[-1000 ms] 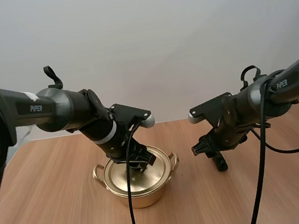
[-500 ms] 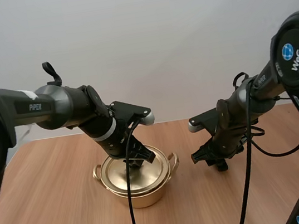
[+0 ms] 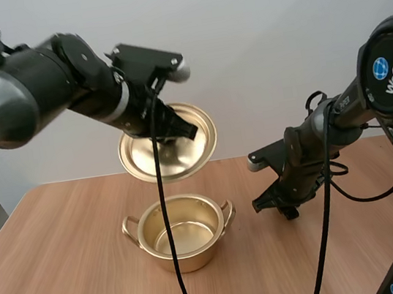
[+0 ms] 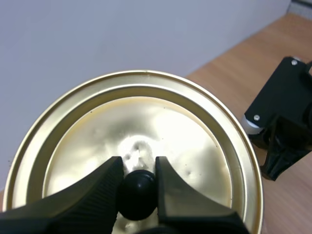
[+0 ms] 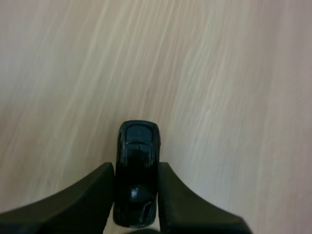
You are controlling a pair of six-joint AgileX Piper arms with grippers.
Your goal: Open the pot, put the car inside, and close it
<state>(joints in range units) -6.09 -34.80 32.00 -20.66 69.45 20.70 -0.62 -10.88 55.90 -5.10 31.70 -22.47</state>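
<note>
The left gripper is clamped on the black knob of the gold lid, which hangs tilted in the air above the open pot. To the pot's right, the right gripper pinches the black toy car between its 2 fingers, close to the tabletop.

Pot, lid: shiny gold metal. Car: glossy black. Table: matt wood.

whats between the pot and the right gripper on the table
Nothing: in the high view only bare table lies between the pot and the right gripper.
</note>
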